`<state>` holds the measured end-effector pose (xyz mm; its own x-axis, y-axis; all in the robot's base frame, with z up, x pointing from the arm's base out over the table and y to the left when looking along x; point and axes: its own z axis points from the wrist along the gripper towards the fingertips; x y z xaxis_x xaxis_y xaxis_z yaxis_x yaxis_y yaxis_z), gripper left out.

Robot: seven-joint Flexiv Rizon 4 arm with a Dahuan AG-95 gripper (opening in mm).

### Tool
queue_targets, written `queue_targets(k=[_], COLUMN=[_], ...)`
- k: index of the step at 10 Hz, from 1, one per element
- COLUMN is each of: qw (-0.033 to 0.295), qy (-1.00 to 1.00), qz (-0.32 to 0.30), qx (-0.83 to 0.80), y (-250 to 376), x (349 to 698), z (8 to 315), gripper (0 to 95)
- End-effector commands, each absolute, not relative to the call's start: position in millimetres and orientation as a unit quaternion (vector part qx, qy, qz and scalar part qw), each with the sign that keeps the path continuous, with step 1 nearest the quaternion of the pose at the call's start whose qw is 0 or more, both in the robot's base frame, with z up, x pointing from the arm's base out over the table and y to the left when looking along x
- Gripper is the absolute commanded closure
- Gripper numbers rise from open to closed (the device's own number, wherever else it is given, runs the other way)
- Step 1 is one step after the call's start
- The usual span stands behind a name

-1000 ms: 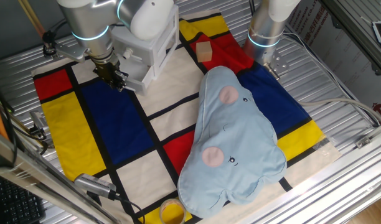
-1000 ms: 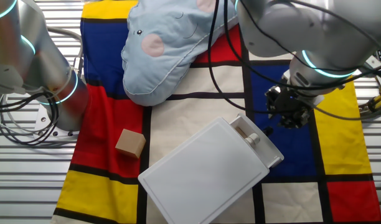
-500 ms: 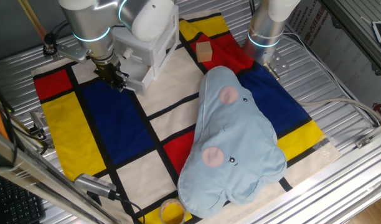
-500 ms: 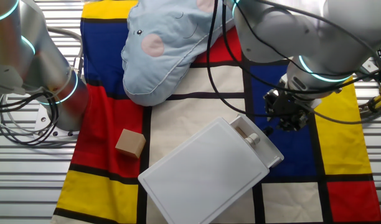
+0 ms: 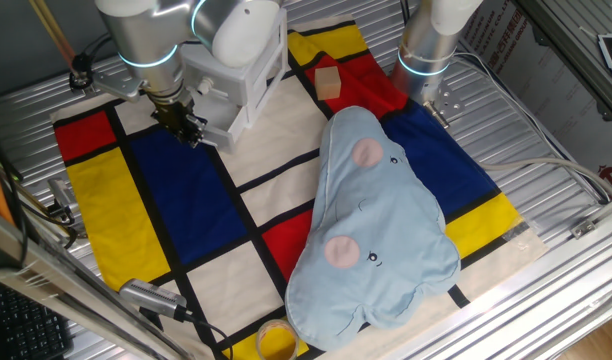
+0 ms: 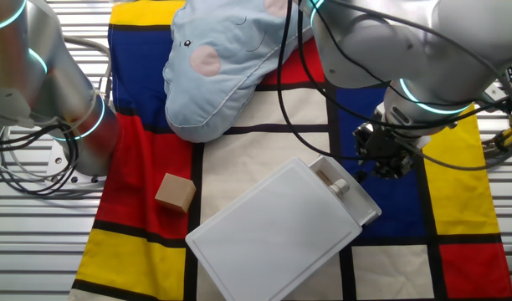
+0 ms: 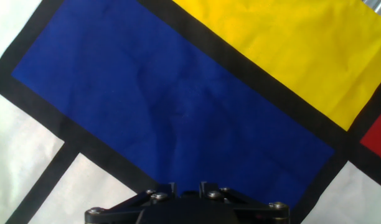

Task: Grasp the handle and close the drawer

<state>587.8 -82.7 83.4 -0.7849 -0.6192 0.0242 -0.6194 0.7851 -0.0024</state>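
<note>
The small white cabinet [image 6: 273, 234] lies on the chequered cloth. Its drawer [image 6: 365, 207] sticks out a little, with a small knob handle [image 6: 340, 187] on the front panel. In the one fixed view the cabinet [image 5: 248, 72] is partly hidden by my arm, and the drawer [image 5: 214, 112] faces front left. My gripper [image 6: 381, 163] hangs low over the blue patch just beside the drawer front, apart from the handle. It also shows in the one fixed view [image 5: 186, 127]. In the hand view the gripper [image 7: 187, 185] looks shut, with the chequered cloth beyond it.
A tan wooden cube [image 6: 175, 192] sits on the red patch beside the cabinet. A large light-blue cushion [image 5: 371, 225] covers the middle right of the cloth. A second arm's base [image 5: 426, 50] stands at the back. A yellow roll [image 5: 276, 342] lies at the front edge.
My gripper has shifted very slightly towards the drawer front. The drawer and cabinet have not moved.
</note>
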Motion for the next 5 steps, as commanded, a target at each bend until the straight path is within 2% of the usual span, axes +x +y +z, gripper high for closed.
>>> queue_targets(k=[1, 2, 5], qw=[0.011, 0.01, 0.009], qy=[-0.944, -0.944, -0.943], qz=[0.005, 0.004, 0.002], qx=[0.331, 0.33, 0.331], y=[-82.9, -83.6, -85.5], x=[587.8, 587.7, 587.5], z=[83.2, 83.1, 82.7], gripper=[76.0, 57.0, 57.0])
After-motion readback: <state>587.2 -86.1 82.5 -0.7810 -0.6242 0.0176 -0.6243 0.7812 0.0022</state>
